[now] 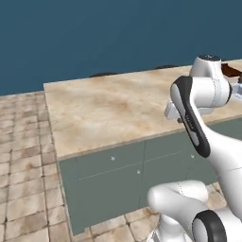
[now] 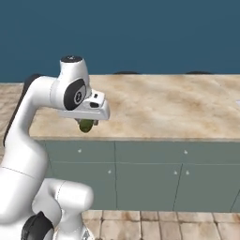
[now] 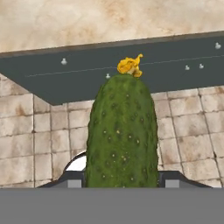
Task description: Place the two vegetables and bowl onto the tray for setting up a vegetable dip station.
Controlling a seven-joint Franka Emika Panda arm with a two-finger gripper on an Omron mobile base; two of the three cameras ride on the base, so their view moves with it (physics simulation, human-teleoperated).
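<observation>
A dark green, bumpy cucumber-like vegetable point(image 3: 121, 131) with a yellow flower tip stands upright in the middle of the hand view. My gripper point(image 3: 121, 183) is shut on it, one finger on each side of its lower end. In the right base view the same vegetable point(image 2: 86, 126) hangs under my gripper point(image 2: 87, 123), just over the counter's front edge. A sliver of the dark reddish-brown tray point(image 1: 231, 71) peeks out behind the arm's upper joint at the far right of the counter. The bowl is out of view.
The beige stone counter point(image 1: 108, 108) runs wide and bare in front of the arm. Below it are grey-green cabinet fronts point(image 2: 150, 173), and a tiled floor point(image 3: 39, 131) lies under the hand. A dark blue wall stands behind.
</observation>
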